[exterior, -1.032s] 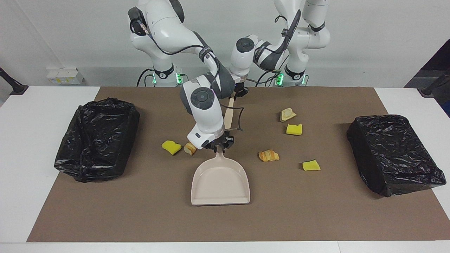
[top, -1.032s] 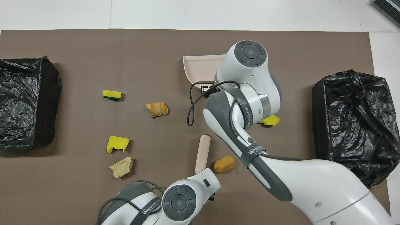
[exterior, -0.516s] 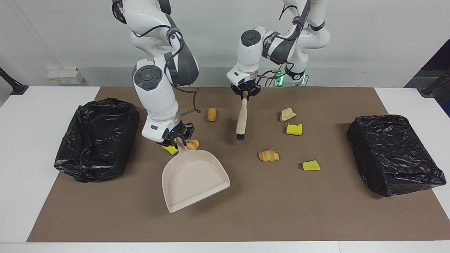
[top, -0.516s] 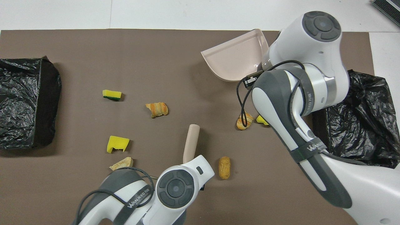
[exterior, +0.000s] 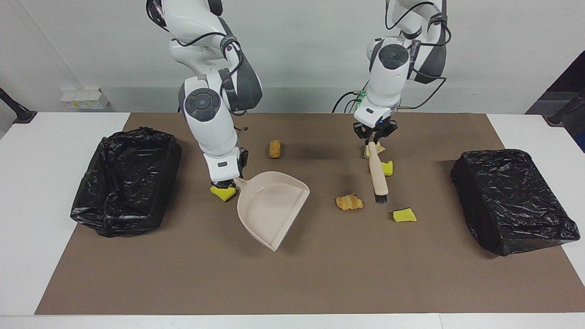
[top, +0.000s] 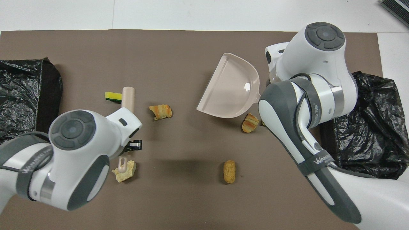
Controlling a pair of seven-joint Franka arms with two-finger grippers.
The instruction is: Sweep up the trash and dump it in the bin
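My right gripper (exterior: 227, 182) is shut on the handle of the beige dustpan (exterior: 270, 208), which hangs tilted just over the mat, mouth turned toward the left arm's end. In the overhead view the arm hides that grip, but the dustpan (top: 231, 88) shows. My left gripper (exterior: 374, 137) is shut on the brush (exterior: 378, 176), bristles down over the mat. Trash lies scattered: a yellow sponge (exterior: 223, 193) under the right gripper, a tan roll (exterior: 274, 148), a bread piece (exterior: 349, 202), and two yellow sponges (exterior: 404, 214) (exterior: 388, 168) by the brush.
A bin lined with a black bag (exterior: 125, 180) stands open at the right arm's end of the brown mat (exterior: 320, 283). Another black-bagged bin (exterior: 512, 198) sits at the left arm's end. A pale chunk (top: 124, 171) lies under the left gripper.
The right arm turned the dustpan so its mouth faces the left arm's end. The left arm carried the brush toward its own end, over the trash there.
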